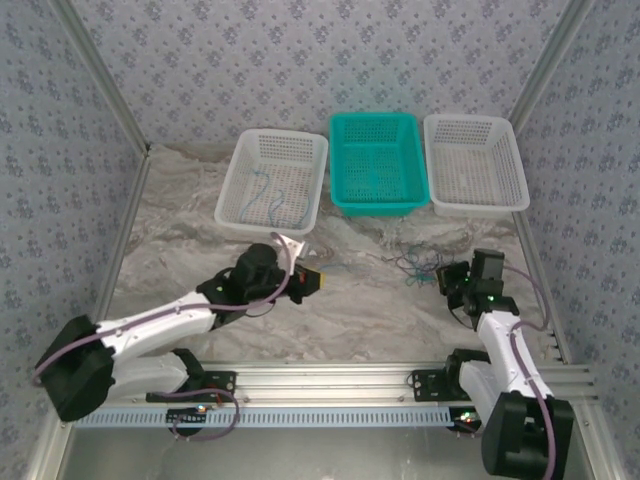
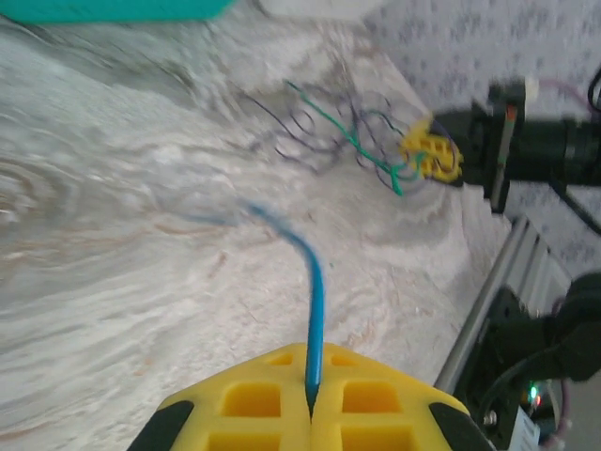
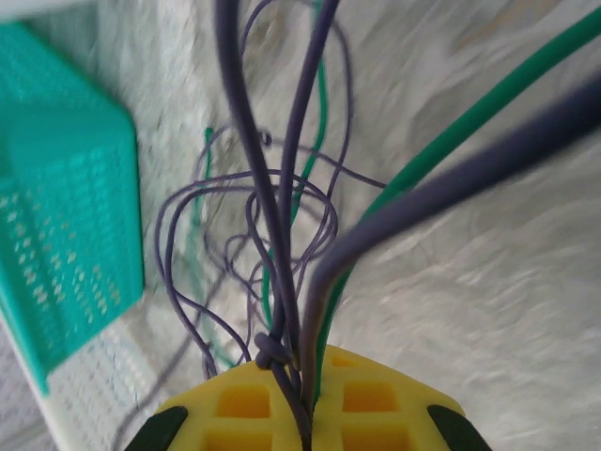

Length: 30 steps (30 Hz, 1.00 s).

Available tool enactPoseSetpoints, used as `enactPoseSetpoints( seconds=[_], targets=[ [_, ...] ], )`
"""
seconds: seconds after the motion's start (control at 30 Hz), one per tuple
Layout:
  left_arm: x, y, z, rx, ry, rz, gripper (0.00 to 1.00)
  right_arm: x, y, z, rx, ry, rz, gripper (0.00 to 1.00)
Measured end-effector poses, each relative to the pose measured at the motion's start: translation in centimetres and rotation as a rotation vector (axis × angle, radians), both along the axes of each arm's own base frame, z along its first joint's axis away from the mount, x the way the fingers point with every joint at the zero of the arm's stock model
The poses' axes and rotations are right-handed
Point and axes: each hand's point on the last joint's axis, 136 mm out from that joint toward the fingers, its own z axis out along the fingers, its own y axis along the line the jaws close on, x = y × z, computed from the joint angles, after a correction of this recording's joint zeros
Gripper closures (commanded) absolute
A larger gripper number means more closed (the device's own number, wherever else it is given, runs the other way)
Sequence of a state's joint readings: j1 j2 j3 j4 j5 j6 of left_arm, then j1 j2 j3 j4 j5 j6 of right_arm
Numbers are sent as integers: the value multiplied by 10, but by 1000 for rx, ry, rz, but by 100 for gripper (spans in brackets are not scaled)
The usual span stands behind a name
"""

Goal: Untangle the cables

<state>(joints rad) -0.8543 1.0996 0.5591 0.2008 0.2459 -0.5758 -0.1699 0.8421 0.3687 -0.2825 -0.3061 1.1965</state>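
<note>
- The left gripper [image 2: 312,399] is clenched on one thin blue wire [image 2: 315,310], which trails onto the marbled table cloth [image 2: 113,282].
- The right gripper [image 3: 308,404] is clamped on the knot of hair-thin purple and green wires [image 3: 272,244], which lies in front of the teal plastic basket [image 1: 375,207].
- The blue strand is already free of the knot and can be carried to the left white basket.
- There are three baskets: the teal one sits between a left white mesh basket [image 1: 232,180] and a right white mesh basket [image 1: 515,180]. The knot's strands are too tangled to count.
</note>
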Motion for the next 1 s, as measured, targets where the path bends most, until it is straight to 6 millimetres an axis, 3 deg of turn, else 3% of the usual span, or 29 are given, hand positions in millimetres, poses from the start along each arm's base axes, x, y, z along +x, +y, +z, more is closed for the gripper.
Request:
enactPoseSetpoints(
  seconds=[0.13,0.33,0.53,0.67,0.73,0.83,0.9,1.0],
  targets=[
    [14,26,32,-84,-53,100,100,-4,-16,-4,-32,17,-38,100],
    [20,53,80,-170,-126,162,100,-7,-21,-7,-42,30,-41,100],
    [36,67,164,-207,-279,201,100,-6,-17,-1,-35,4,-29,100],
    [70,82,204,-166,-394,286,100,-5,-13,8,-38,-33,-8,100],
    [97,89,195,-117,-385,336,100,-4,-8,11,-36,-49,17,100],
    [144,101,161,-23,-333,416,100,-2,6,23,-30,-97,93,100],
    [172,105,118,62,-255,446,100,2,17,39,-39,-150,151,100],
    [196,107,56,170,-139,460,100,6,32,70,-77,-252,240,100]
  ],
)
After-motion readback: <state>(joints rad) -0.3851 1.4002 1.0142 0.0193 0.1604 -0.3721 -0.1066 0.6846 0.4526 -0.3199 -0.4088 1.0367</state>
